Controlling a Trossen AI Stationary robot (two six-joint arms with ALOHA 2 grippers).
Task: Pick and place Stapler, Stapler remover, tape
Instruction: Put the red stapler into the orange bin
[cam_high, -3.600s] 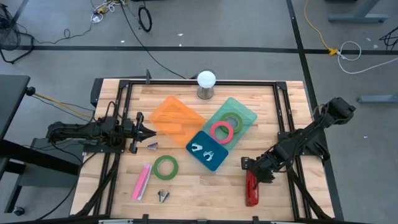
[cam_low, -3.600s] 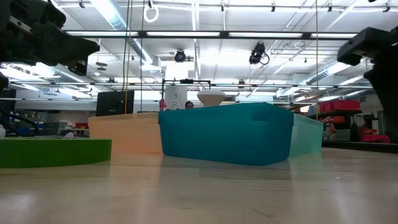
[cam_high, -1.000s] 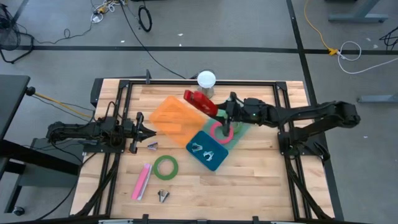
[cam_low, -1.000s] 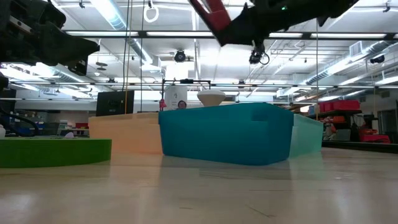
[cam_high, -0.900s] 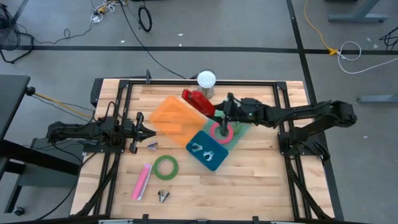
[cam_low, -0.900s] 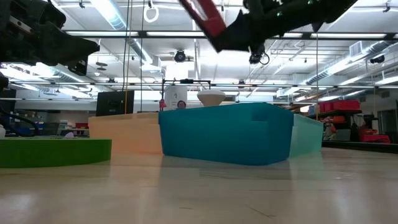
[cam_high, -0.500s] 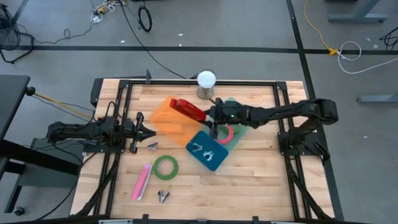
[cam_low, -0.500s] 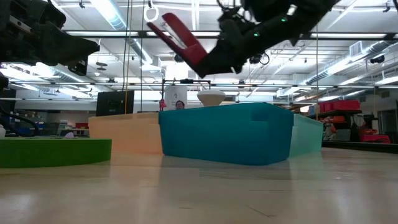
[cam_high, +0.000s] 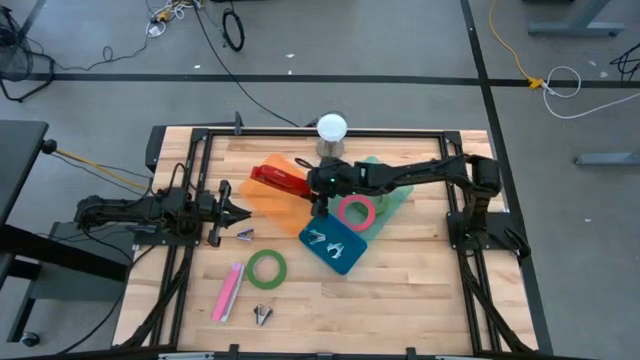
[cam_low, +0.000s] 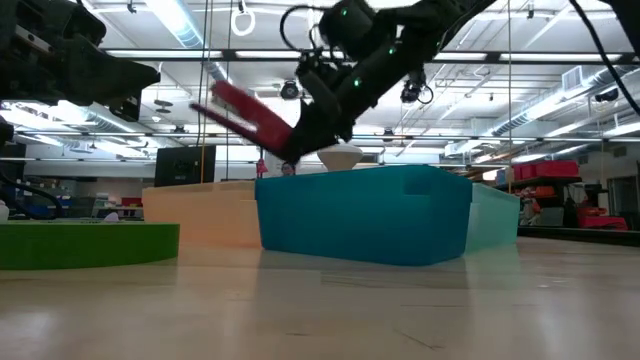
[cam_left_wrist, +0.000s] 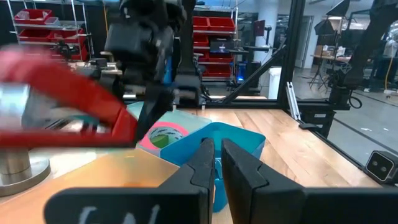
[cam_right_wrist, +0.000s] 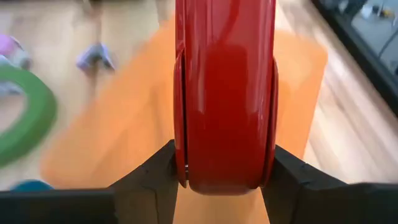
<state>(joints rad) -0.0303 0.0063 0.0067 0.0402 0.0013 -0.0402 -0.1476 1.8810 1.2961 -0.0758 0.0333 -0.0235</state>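
A red stapler (cam_high: 276, 177) hangs above the orange tray (cam_high: 272, 203) in my right gripper (cam_high: 313, 183), which is shut on it and reaches in from the table's right. It also shows in the low view (cam_low: 248, 114). A light green tray (cam_high: 392, 186) holds a pink tape roll (cam_high: 356, 211) and a green one. A teal tray (cam_high: 345, 257) holds staple removers (cam_high: 325, 241). On the table lie a green tape roll (cam_high: 266, 268), a pink stapler (cam_high: 228, 291) and two staple removers (cam_high: 245, 235). My left gripper (cam_high: 236, 211) waits shut at the table's left. My right gripper pinches the red stapler's two long sides at its near end (cam_right_wrist: 224, 177) between its two fingers (cam_right_wrist: 158, 171). The fingers slant down from the table's right and lie along the stapler. The stapler is lifted clear above the orange tray, tilted, its free end (cam_low: 212, 93) higher.
A white ball on a metal cylinder (cam_high: 331, 135) stands at the far edge behind the trays. A black frame (cam_high: 200, 140) runs round the tabletop. Bare wood shows at the near right (cam_high: 420, 290).
My right gripper has carried the red stapler toward the table's left edge, from the near right to above the orange tray, and higher. The stapler has turned to point left, its free end up.
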